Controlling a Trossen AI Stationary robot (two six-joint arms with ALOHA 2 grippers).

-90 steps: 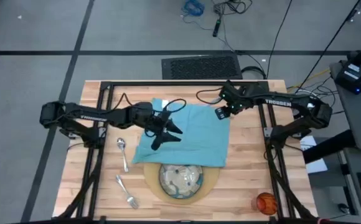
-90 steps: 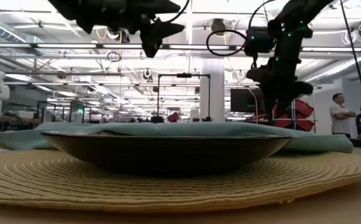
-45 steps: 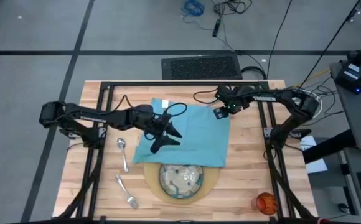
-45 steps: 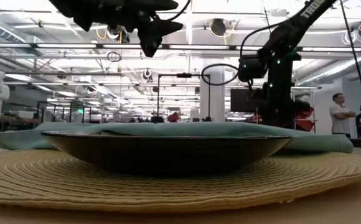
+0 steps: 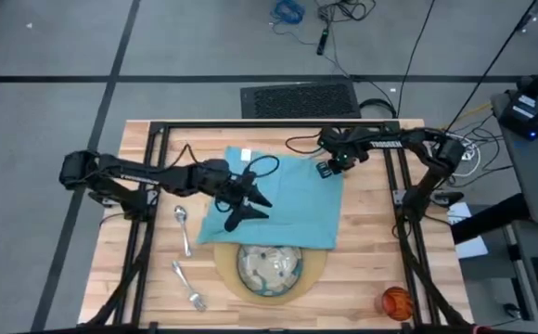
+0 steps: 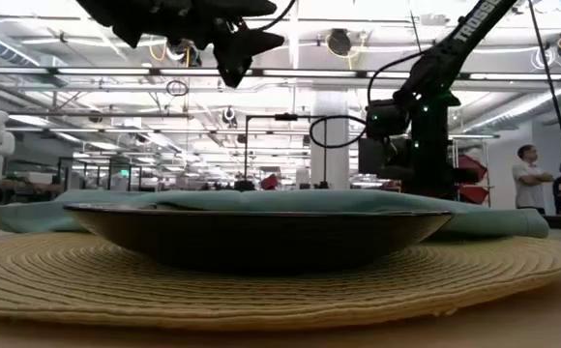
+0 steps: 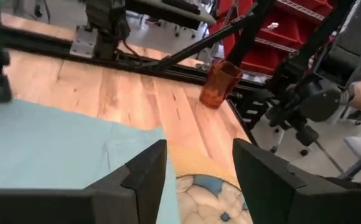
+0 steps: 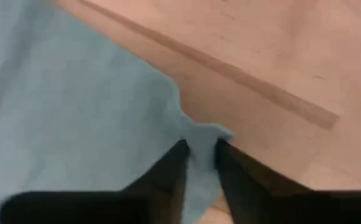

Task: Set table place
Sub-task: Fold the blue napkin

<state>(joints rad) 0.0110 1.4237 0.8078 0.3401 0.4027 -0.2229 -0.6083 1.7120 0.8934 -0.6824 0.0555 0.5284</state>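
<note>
The teal napkin (image 5: 283, 199) lies spread flat on the table (image 5: 371, 232); its near edge reaches the far rim of the tan placemat (image 5: 226, 274). The speckled dish (image 5: 269, 267) sits on that placemat. My right gripper (image 5: 328, 169) is down at the napkin's far right corner, shut on it (image 8: 199, 155). My left gripper (image 5: 250, 204) hangs open (image 7: 199, 180) well above the napkin's left half, high up in the low view (image 6: 242, 48). My right gripper pinches the napkin's far right corner (image 8: 200, 138) between its two fingers (image 8: 175, 158), coming from above. The corner is slightly bunched between the fingers. The rest of the napkin lies flat on the table.
A spoon (image 5: 184, 227) and a fork (image 5: 187, 286) lie on the table's left side, near the placemat. The orange cup (image 5: 396, 302) stands at the near right corner (image 7: 221, 84). Black frame bars (image 5: 148, 213) run along both sides of the table.
My right gripper has come down and a little toward the table's left, onto the napkin's far right corner. The napkin has stayed flat.
</note>
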